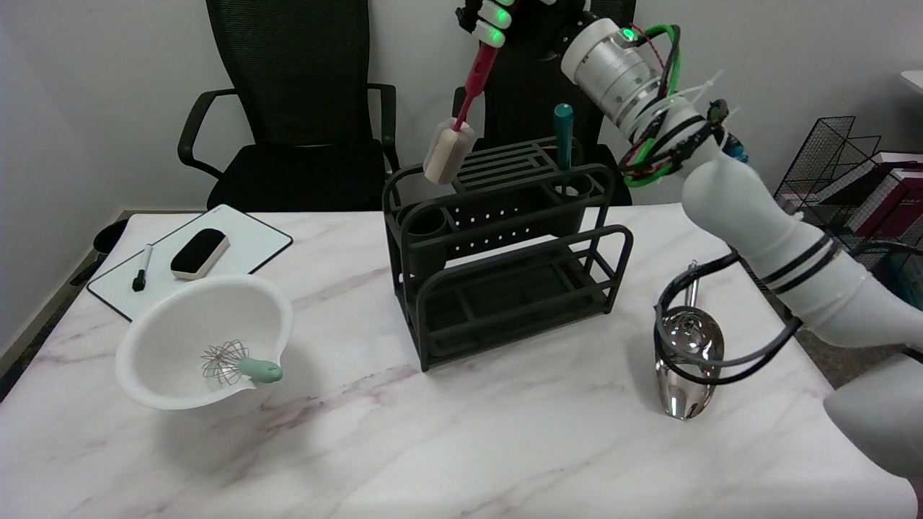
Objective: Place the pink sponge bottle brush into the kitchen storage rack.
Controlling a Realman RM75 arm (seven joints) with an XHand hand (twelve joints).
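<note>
Head view: bottle brush, pink handle with pale sponge tip, hangs tilted over the dark storage rack; right hand fingers closed around its handle top.

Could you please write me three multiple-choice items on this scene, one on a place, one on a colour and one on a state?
1. Where does the whisk lie?
A. in the white bowl
B. on the whiteboard
C. in the rack

2. What colour is the handle standing in the rack's back right cup?
A. red
B. teal
C. yellow

3. What is the right hand doing with the bottle brush?
A. pressing it on the table
B. not touching it
C. holding it in the air above the rack

Answers: 1 A, its wires rest inside the bowl; 2 B, it shows teal; 3 C, its sponge hangs over the rack's left end.
</note>
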